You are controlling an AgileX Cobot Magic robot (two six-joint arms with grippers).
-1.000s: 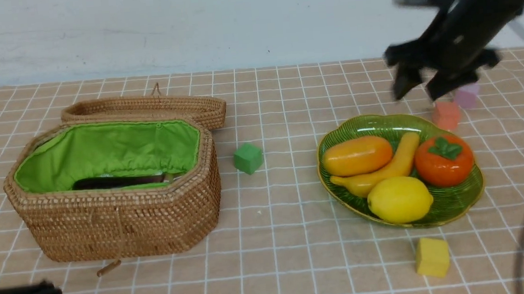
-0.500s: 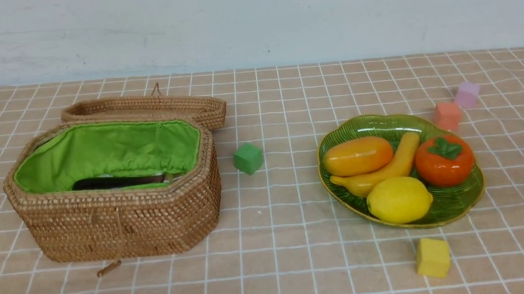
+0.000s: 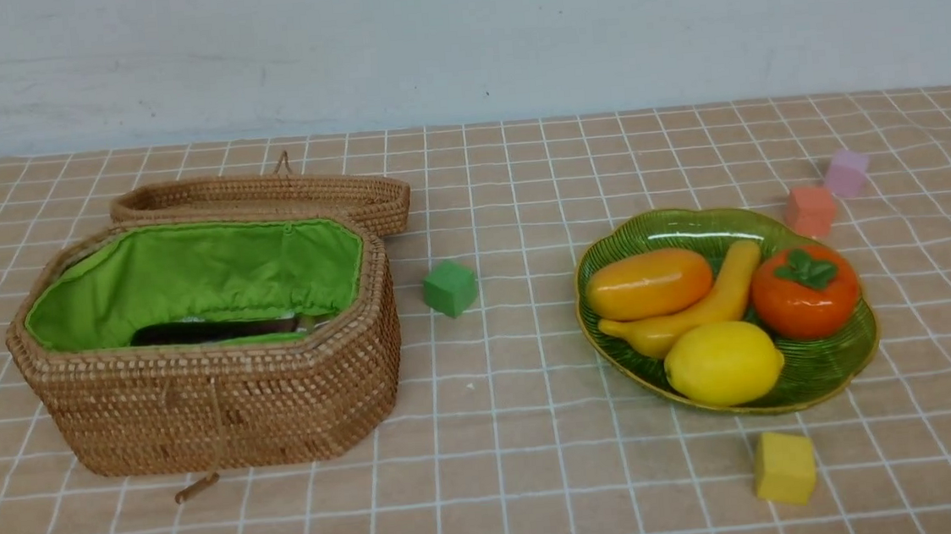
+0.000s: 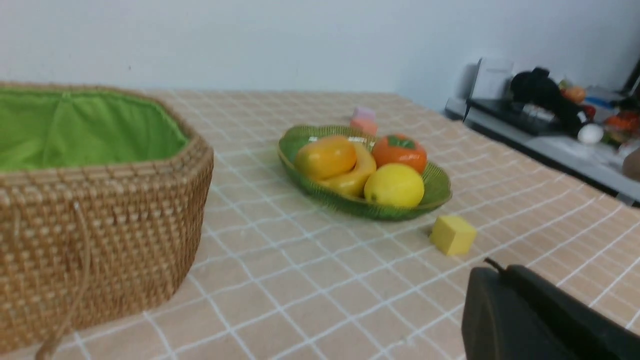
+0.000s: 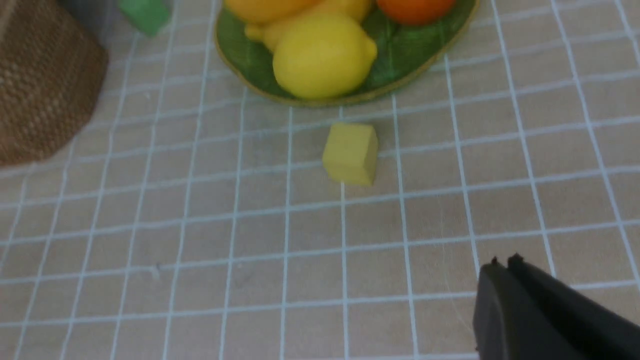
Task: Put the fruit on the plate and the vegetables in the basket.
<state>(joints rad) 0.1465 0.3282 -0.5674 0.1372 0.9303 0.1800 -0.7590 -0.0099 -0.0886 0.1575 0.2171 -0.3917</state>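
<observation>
At far left of the front view we see the basket point(image 3: 213, 381) on the checked tabletop point(image 3: 508, 460), its woven lid point(image 3: 267, 200) folded back behind it and its green lining point(image 3: 196, 276) exposed. Deep inside we make out a dark, glossy shape point(image 3: 209, 329) lying along the bottom; we cannot tell the vegetables apart from here.

Just beside the basket, toward the middle, sits a green cube point(image 3: 450, 287). Further right we find the plate point(image 3: 831, 362) holding all four fruits: the mango point(image 3: 648, 283) at its left, the banana point(image 3: 703, 304) curving beside and touching it, the persimmon point(image 3: 805, 290) at the right, and the lemon point(image 3: 725, 363) at the near edge. Beyond the plate's far right rim stand an orange cube point(image 3: 810, 209) and a pink cube point(image 3: 847, 172), near each other. A yellow cube point(image 3: 784, 468) rests near the plate's front edge, apart from it.

Neither arm appears in the front view. In the wrist views we see the left end effector point(image 4: 492, 270) raised well above the tabletop, its jaws pressed together on nothing, and the right end effector point(image 5: 502, 262) likewise closed and empty above bare checked cloth, short of the yellow cube.
</observation>
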